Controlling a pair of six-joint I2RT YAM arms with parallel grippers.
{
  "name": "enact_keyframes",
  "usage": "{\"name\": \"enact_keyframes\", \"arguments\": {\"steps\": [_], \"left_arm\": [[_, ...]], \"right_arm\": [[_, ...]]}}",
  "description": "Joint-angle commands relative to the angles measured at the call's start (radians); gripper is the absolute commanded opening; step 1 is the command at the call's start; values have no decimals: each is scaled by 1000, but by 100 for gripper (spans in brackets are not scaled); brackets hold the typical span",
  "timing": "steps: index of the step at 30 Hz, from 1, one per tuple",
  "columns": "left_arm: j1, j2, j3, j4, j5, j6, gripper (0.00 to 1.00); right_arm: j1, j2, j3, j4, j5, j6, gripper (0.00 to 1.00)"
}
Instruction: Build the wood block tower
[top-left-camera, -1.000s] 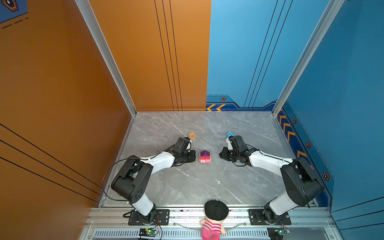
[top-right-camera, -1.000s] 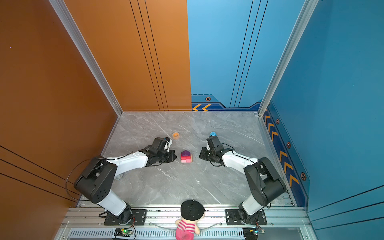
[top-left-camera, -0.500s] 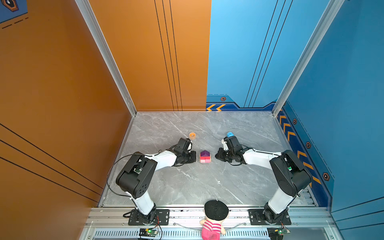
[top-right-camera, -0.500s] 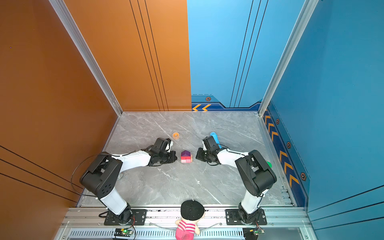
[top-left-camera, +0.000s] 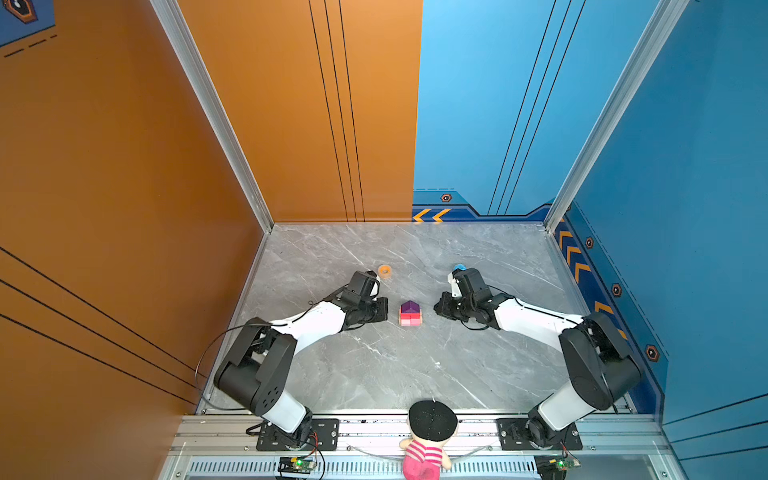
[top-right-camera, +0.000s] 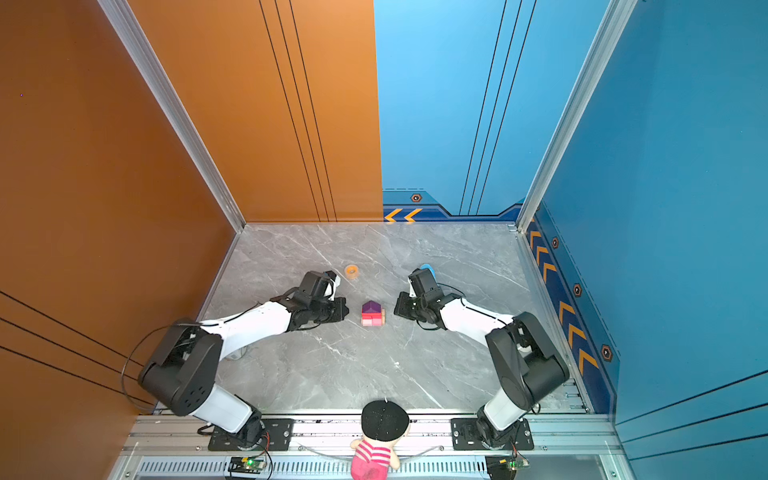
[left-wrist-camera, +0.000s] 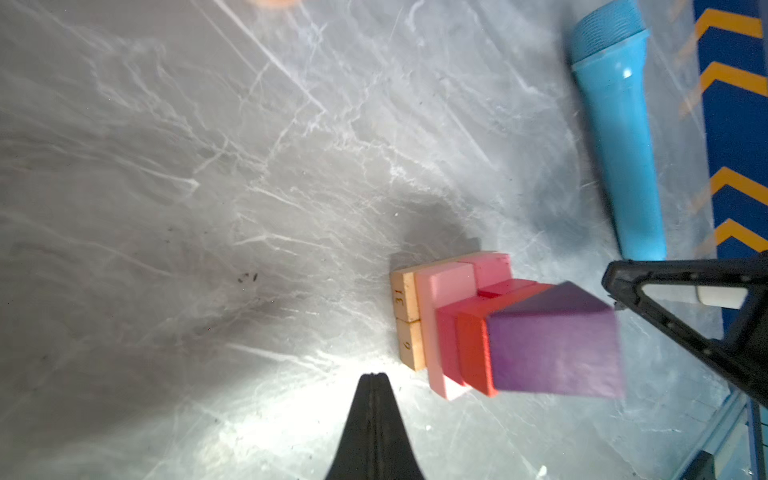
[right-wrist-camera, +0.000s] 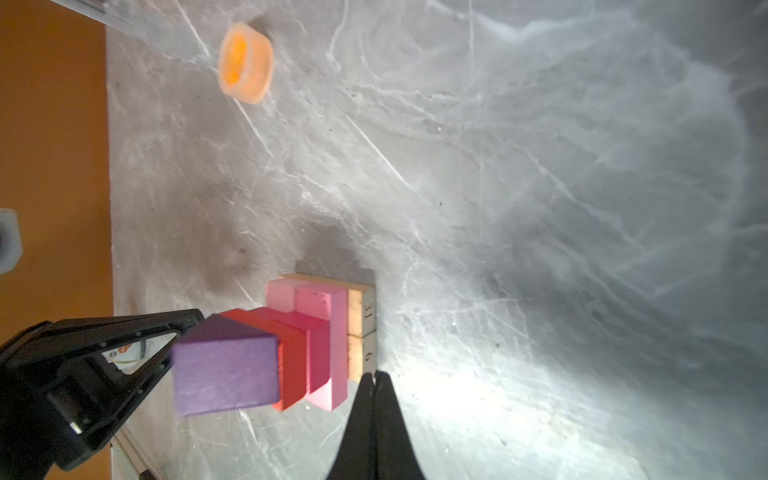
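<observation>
We see the wood block tower (top-left-camera: 410, 314) standing upright on the grey marbled surface (top-left-camera: 374, 374), directly between our two claws. The left claw (top-left-camera: 385, 309) points at it from one side and the right claw (top-left-camera: 437, 308) from the opposite side. In both top views a strip of bare surface shows between each tip and the blocks, so neither claw touches the tower. Both claws sit low, near the surface.

In the left wrist view the left claw's fingers (left-wrist-camera: 359, 415) are pressed together with only a thin seam between them, holding nothing. In the right wrist view the right claw's fingers (right-wrist-camera: 361, 419) are closed the same way, also on nothing.

From the surface up, the tower has two tan slabs (left-wrist-camera: 405, 299) side by side, marked 31 and 6. On them lie the pale pink bricks (left-wrist-camera: 446, 286), then the magenta cubes (left-wrist-camera: 448, 345), then the red brick (left-wrist-camera: 473, 357). The purple house-shaped piece (left-wrist-camera: 552, 353) sits on top, ridge upward.

The orange tape ring (top-left-camera: 385, 271) lies just beside the left claw's wrist, on the far side from our base. The blue microphone-shaped tube (left-wrist-camera: 619, 137) lies beyond the right claw, mostly hidden by its wrist in both top views.
</observation>
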Motion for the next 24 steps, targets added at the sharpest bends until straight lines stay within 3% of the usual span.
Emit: {"name": "enact_keyframes", "arguments": {"steps": [1,7,13,16,17,20,24], "left_arm": [[12,-100,18,-114,-89,53,16],[32,-269,-19,-140,-207,105,50],[91,-362,-41,-142,-350,155,79],[129,-393,-60,-119,-418,192,85],[142,-399,-66,-112,-442,200,92],[182,-407,-86,-58,-500,251,97],[222,-399,-141,61,-573,363,98]], "right_arm": [[-19,-88,-4,-91,68,-52,0],[-88,-242,-8,-199,113,-120,2],[-238,-413,-8,-289,133,-179,11],[-312,-494,-23,-288,134,-206,38],[-331,-515,-29,-286,139,-217,49],[-376,-540,-37,-281,156,-264,83],[-420,-524,-56,-241,229,-342,100]]}}
